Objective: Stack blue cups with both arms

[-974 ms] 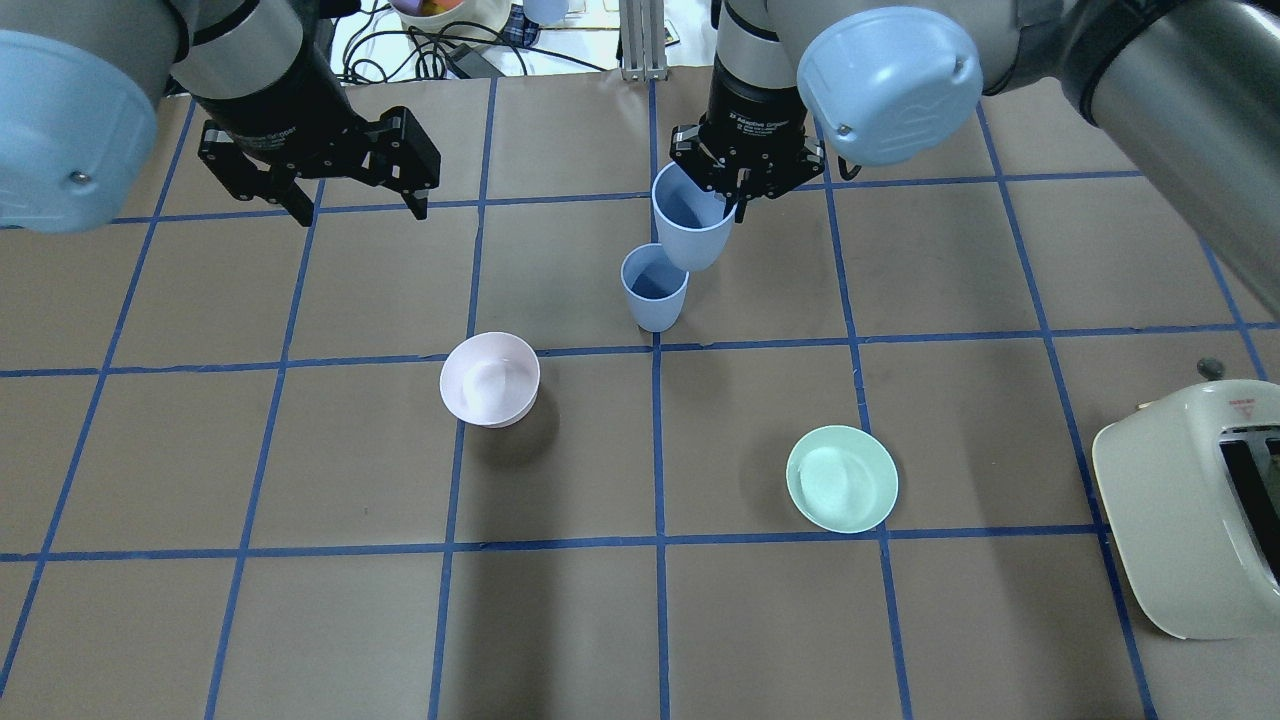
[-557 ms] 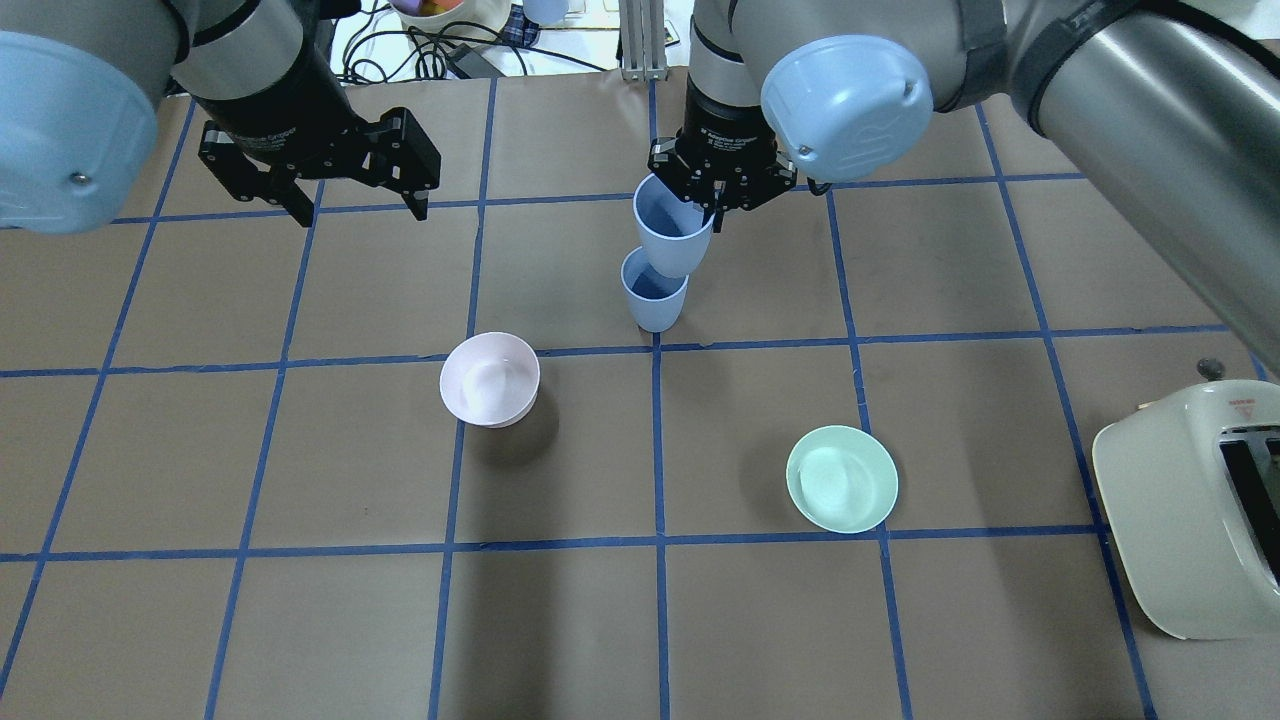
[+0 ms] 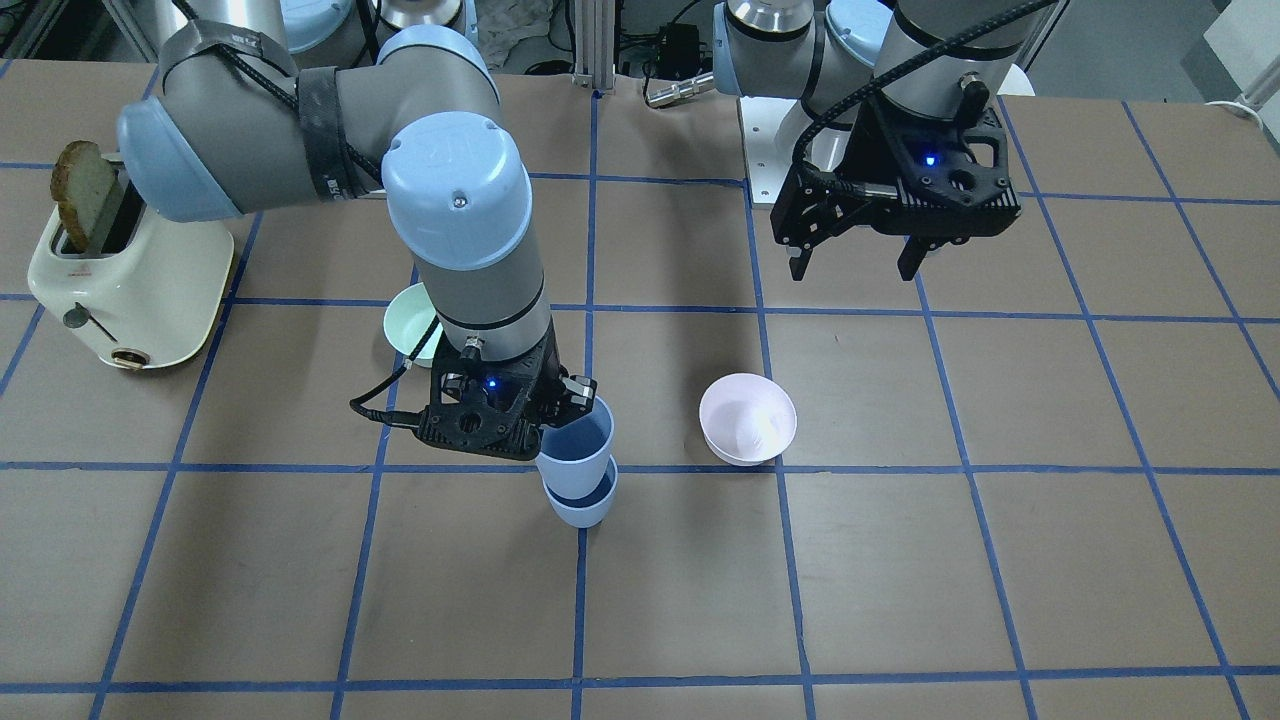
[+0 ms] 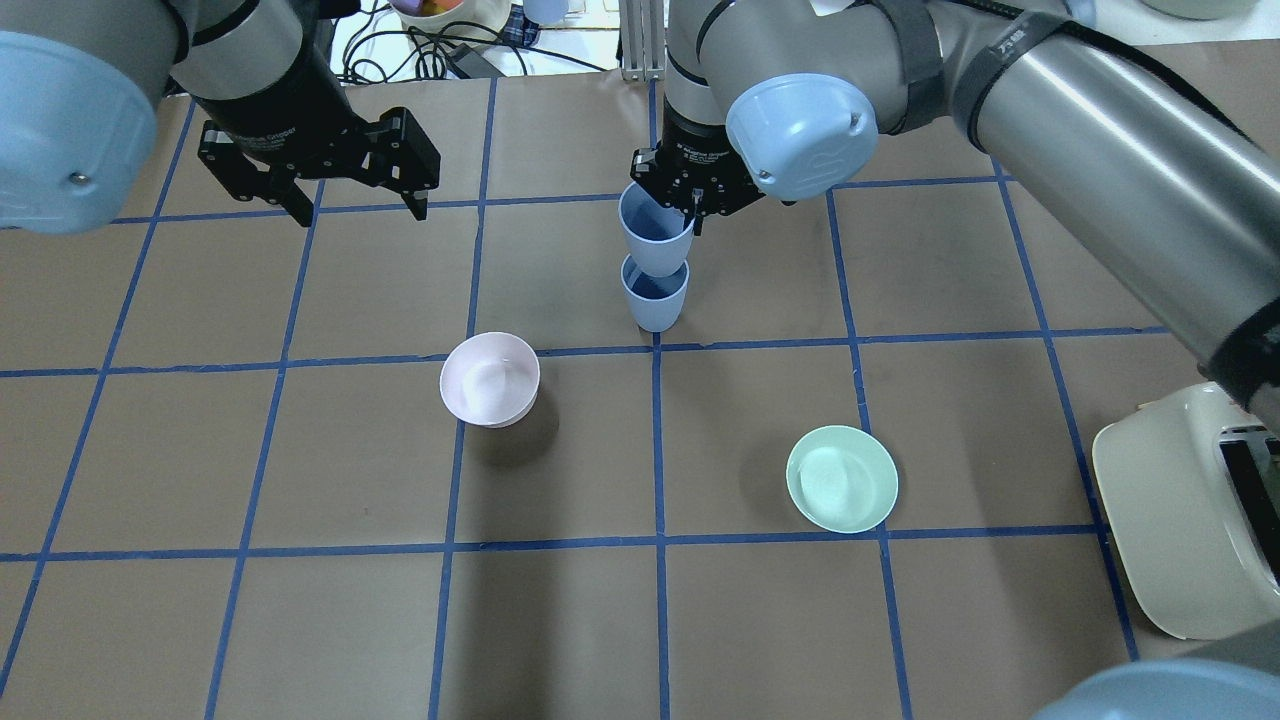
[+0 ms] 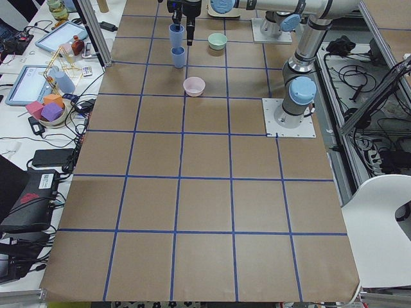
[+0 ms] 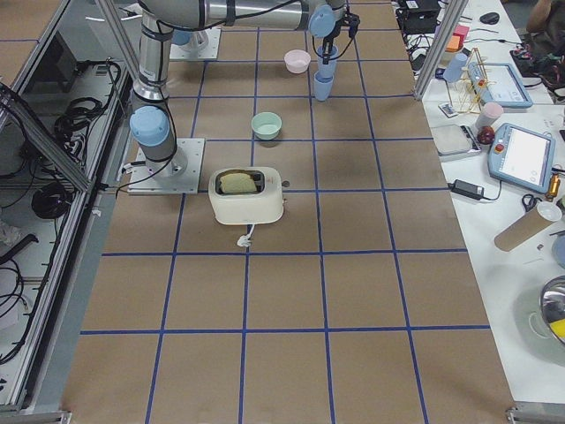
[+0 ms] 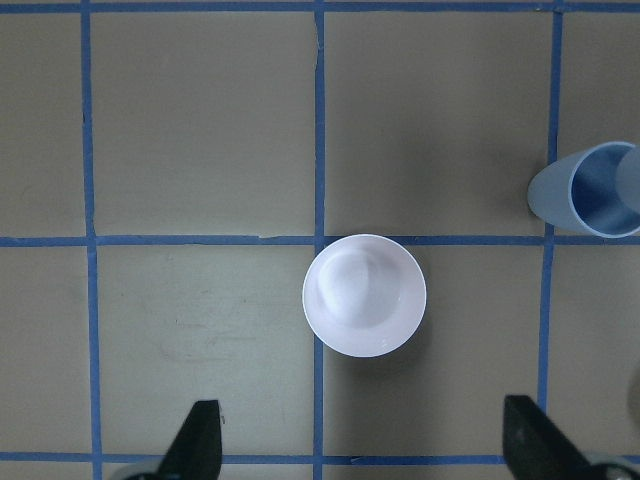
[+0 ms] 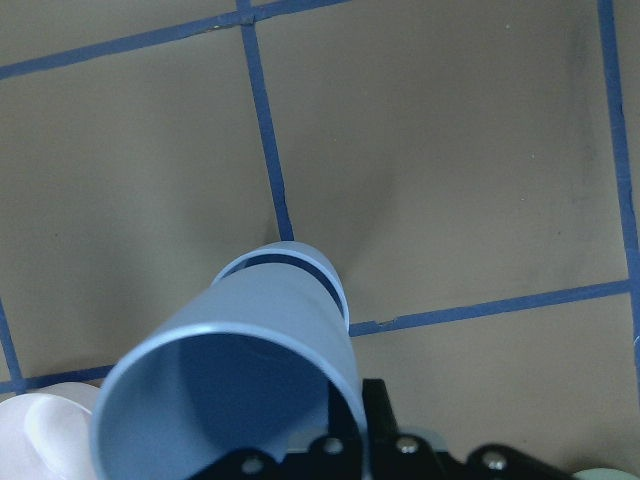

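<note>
One blue cup [image 4: 655, 302] stands upright on the brown table, just beyond the centre. My right gripper [image 4: 692, 203] is shut on the right rim of the second blue cup [image 4: 655, 232] and holds it slightly tilted directly over the standing cup, its base at or just inside that cup's rim. The front view shows the held cup [image 3: 575, 448] dipping into the lower cup [image 3: 583, 508]. The right wrist view shows the held cup [image 8: 230, 385] covering most of the lower rim [image 8: 300, 262]. My left gripper [image 4: 362, 213] hangs open and empty at the far left.
A pale pink bowl [image 4: 490, 378] sits left of centre, below my left gripper [image 7: 362, 445]. A mint-green bowl [image 4: 842, 478] sits right of centre. A cream toaster [image 4: 1190, 510] with bread [image 3: 85, 195] stands at the right edge.
My right gripper has carried its blue cup left and down, from beside the standing cup to right over it. The left arm has not moved.
</note>
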Tool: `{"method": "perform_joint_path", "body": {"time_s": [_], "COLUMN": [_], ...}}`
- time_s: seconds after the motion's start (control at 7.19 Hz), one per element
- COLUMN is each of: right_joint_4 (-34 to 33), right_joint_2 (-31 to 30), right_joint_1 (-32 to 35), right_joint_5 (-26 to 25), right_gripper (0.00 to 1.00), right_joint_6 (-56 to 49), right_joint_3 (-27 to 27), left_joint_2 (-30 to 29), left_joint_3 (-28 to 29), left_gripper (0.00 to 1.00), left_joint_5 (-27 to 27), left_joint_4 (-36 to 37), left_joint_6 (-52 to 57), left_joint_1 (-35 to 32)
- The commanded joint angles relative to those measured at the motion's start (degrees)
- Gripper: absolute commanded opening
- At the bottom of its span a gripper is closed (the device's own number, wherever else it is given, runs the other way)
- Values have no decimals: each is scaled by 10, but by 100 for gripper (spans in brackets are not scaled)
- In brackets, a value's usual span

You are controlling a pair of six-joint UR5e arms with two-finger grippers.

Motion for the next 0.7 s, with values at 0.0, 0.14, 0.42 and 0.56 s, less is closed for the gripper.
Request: {"method": "perform_joint_path", "body": {"time_s": [0.0,0.14,0.42,0.56], "right_joint_4": [-5,-6,-6,-6], "right_joint_2": [12,16,18,24], "right_joint_1": [1,1,1,1], "right_joint_5": [3,3,6,4], "right_gripper": [0,0,0,0], "right_joint_6": [0,-5,-5,-8], "right_joint_3": [1,1,3,3], "left_joint_2": [-1,0,0,-1], "left_joint_3": [0,0,0,1], "left_gripper": [100,100,100,100], "left_joint_5": [0,0,0,0], "left_joint_4": [0,0,-1,0], "left_joint_6": [0,0,0,0], "left_joint_1": [-1,0,0,-1]}}
